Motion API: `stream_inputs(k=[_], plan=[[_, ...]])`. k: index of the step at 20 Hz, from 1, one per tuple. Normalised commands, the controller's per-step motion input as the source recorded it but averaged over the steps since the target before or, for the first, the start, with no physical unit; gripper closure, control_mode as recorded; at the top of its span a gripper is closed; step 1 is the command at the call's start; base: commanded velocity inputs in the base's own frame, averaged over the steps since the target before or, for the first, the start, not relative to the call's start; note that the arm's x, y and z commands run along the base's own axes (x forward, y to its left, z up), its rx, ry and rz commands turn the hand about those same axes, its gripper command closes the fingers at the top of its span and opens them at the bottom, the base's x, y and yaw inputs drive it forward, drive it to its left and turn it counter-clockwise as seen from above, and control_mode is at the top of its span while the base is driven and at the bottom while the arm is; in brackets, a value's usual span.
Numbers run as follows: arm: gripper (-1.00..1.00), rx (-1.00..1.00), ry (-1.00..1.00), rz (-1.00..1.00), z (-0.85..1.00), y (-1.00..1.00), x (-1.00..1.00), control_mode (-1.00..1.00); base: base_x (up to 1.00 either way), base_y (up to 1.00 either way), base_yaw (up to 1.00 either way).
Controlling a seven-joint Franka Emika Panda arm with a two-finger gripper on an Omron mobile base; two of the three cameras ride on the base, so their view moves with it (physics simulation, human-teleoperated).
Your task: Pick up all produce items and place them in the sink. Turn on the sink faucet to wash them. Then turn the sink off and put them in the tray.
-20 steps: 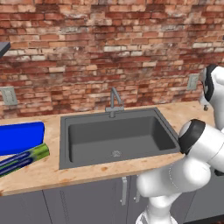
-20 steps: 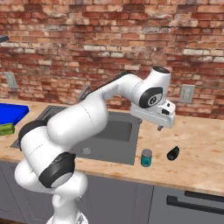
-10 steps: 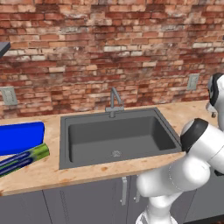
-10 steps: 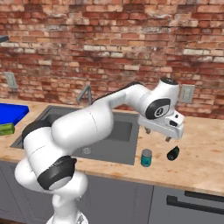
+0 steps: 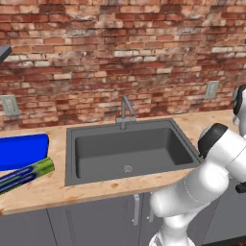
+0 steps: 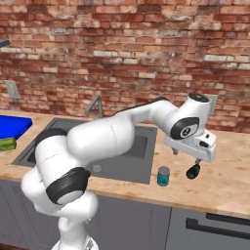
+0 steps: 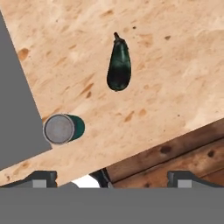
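The arm is stretched out over the wooden tabletop (image 6: 229,180) to the right of the sink (image 5: 125,149), with the hand poised above a small near-black eggplant (image 7: 119,65) that lies on its side on the bare wood. From the hand's own camera the eggplant sits ahead of the fingers (image 7: 43,177) and roughly midway between them, stem end pointing away, while a teal can (image 7: 63,128) stands upright nearer to the fingers on the side of the one that shows at lower left, just beside the grey edge of the sink. The two tips stand wide apart at the bottom corners of that view with nothing between them, so the fingers are spread and empty. By my reckoning this is the very first step, reaching for the produce; nothing is in the basin yet, and the faucet (image 5: 126,109) looks dry. The next move calls for bringing the hand forward until it is over the eggplant, then straight down, closing across its narrow width and keeping clear of the can. The blue tray (image 5: 23,151) waits well apart at the far end beyond the sink, cut off by the frame edge, with a green-and-blue striped box (image 5: 26,174) beside it. From the right base camera the hand hides part of the eggplant (image 6: 193,171), and I cannot tell how high the tips are above the wood.
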Motion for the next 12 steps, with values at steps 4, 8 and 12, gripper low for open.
stream_inputs(k=[4, 8, 12], plan=[[-1.00, 0.00, 0.03, 0.00, -0.34, -0.08, 0.10, -1.00, 0.00, 0.00, 0.00], [-1.00, 0.00, 0.03, 0.00, -0.34, 0.00, 0.19, -1.00, 0.00, 0.00, 0.00], [-1.00, 0.00, 0.02, 0.00, -0.26, 0.00, 0.26, -1.00, 0.00, 0.00, 0.00]])
